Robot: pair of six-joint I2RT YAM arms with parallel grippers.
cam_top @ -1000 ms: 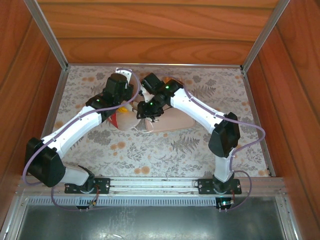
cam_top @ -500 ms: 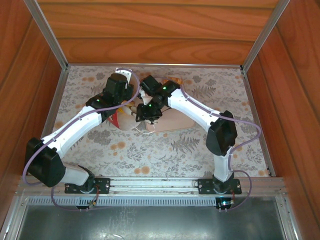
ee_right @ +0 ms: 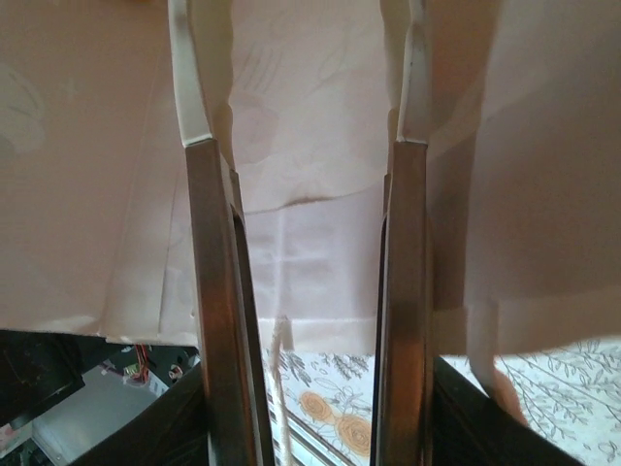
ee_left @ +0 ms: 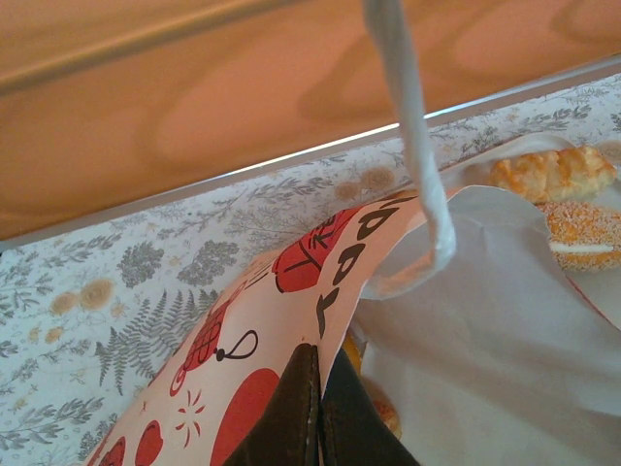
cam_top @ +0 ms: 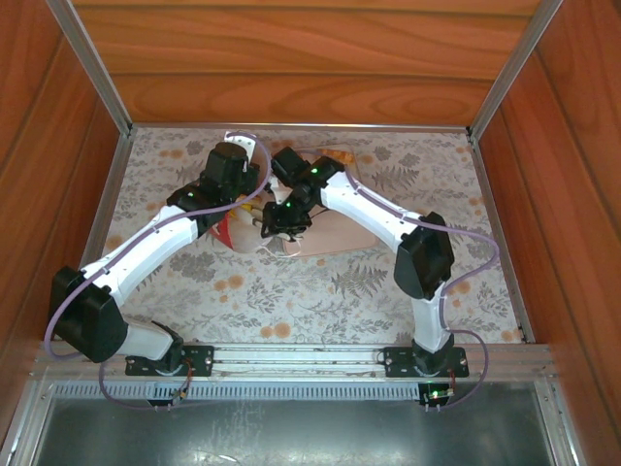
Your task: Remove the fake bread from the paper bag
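The left gripper point(cam_top: 245, 202), seen from above, is clenched on the rim of the white paper bag point(cam_top: 236, 233) with its red lower band, a little left of centre frame. The right gripper point(cam_top: 277, 221) dips at the bag's mouth from the right. A pale beige rectangular tray point(cam_top: 344, 236) lies just right of the bag on the floral-patterned table point(cam_top: 437, 175).

In the left wrist view, the left gripper sits at bottom centre point(ee_left: 315, 413), its black fingers pressed together with the bag's heart-printed wall point(ee_left: 291, 311) pinched between them. A thin white cord handle point(ee_left: 417, 146) hangs down from the top edge. A golden-brown flaky pastry point(ee_left: 553, 173) and a sugared roll point(ee_left: 587, 233) lie at upper right, beyond the bag. Another golden-brown piece point(ee_left: 383, 416) peeks out inside it, just right of the fingers.

In the right wrist view, the right gripper point(ee_right: 301, 87) is released, its two long fingers point(ee_right: 206, 291) standing apart against white bag paper point(ee_right: 310, 223) with nothing between them.
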